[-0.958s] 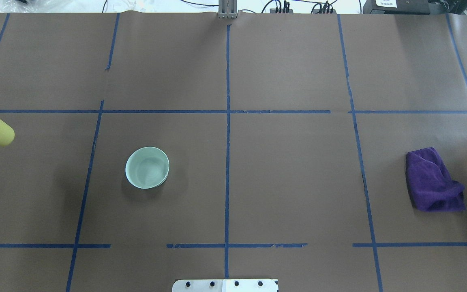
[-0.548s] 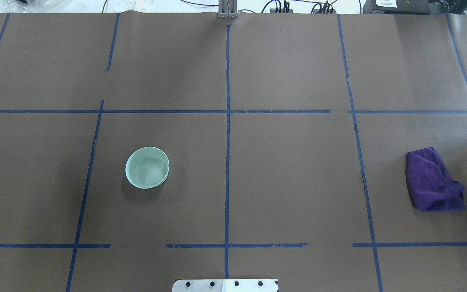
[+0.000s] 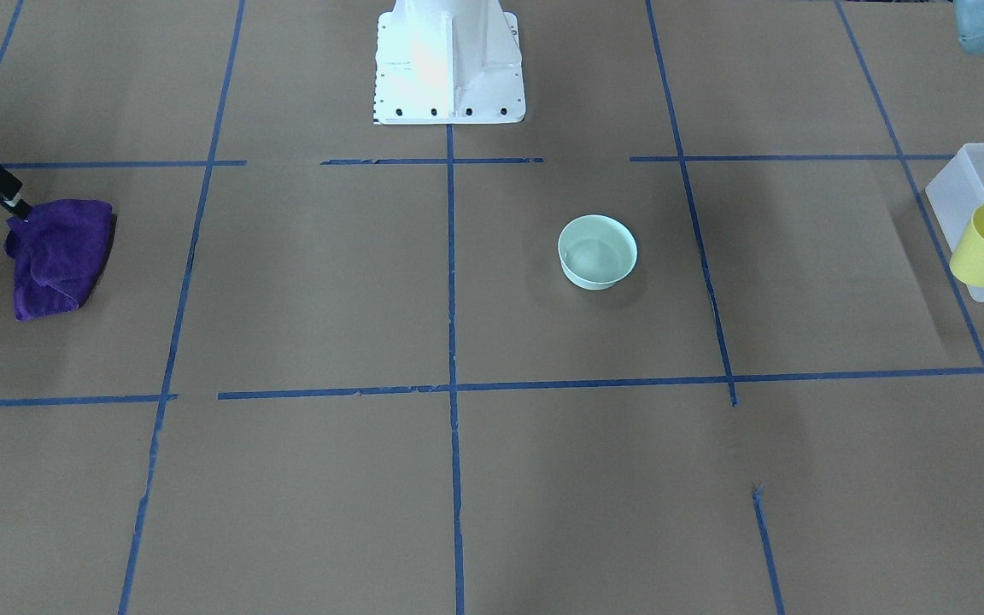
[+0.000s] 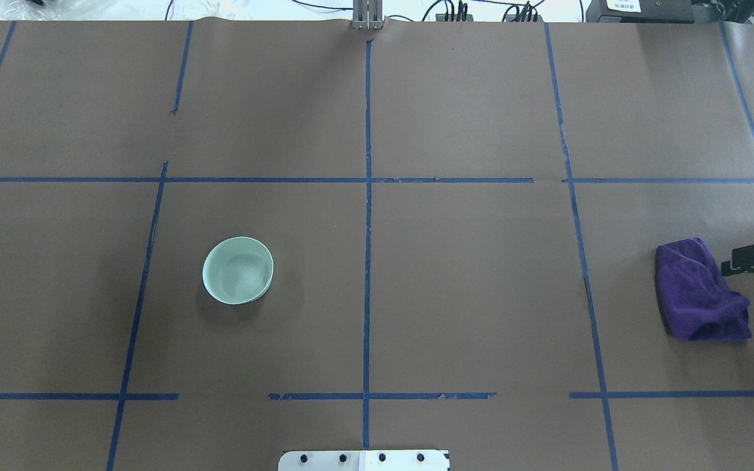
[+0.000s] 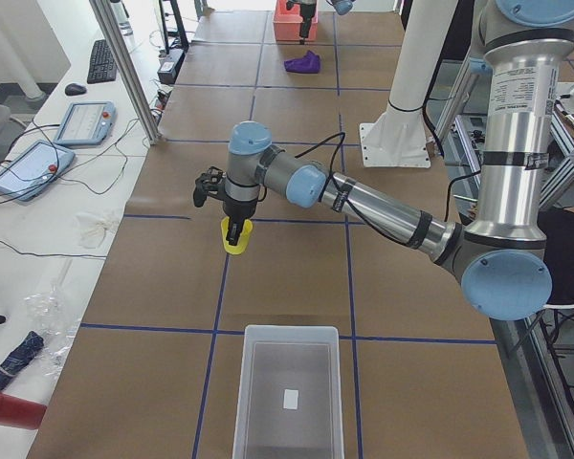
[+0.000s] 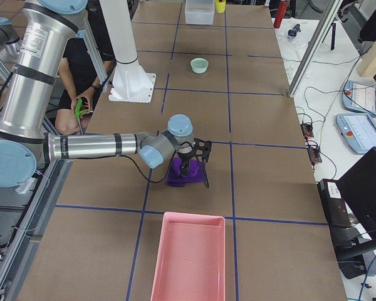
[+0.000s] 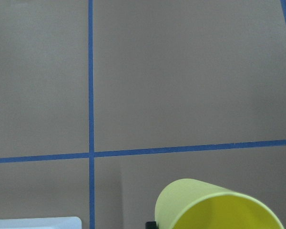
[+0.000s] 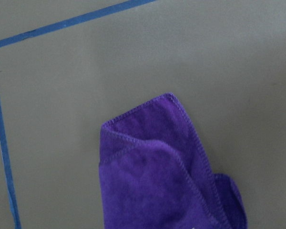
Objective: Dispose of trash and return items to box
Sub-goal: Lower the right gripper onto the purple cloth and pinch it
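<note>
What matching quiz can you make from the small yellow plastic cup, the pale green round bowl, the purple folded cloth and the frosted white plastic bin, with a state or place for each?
Things:
1. small yellow tapered plastic cup
2. pale green round bowl
3. purple folded cloth
4. translucent frosted-white rectangular plastic bin

States:
A. empty, showing a small white label
B. lying loosely folded at the robot's right end of the table
C. held by the left end effector
D. upright and empty, nearer the table's middle

Pairs: 1-C, 2-D, 3-B, 4-A.

Bright, even light, soft shadows (sharp)
</note>
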### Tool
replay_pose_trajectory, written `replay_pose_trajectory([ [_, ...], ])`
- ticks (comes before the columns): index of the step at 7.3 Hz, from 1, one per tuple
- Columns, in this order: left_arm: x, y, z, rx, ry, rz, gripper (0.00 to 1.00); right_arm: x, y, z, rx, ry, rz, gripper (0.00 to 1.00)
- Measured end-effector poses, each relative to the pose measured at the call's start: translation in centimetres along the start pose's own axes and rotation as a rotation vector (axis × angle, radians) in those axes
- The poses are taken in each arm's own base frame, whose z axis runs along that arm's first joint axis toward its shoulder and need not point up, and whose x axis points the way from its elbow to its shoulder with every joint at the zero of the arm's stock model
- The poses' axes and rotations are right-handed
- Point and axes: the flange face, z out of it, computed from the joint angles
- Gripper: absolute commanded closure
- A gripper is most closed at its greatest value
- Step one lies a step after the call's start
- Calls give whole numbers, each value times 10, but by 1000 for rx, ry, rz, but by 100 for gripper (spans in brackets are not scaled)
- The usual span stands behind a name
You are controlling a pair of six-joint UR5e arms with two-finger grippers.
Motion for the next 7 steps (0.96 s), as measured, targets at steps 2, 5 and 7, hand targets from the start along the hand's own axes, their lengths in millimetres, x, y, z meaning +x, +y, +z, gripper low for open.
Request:
replay_pose_trajectory([
  [2,-6,-2,-2,5,-4,-12,100,-10,32,40,36,61,0,0],
  [5,-14,-4,-7,14,-9,-11,100,0,40,78,61,80,-23,38],
  [7,-38,-6,-7,14,-27,16,100,5,40,84,56,87,-23,100],
])
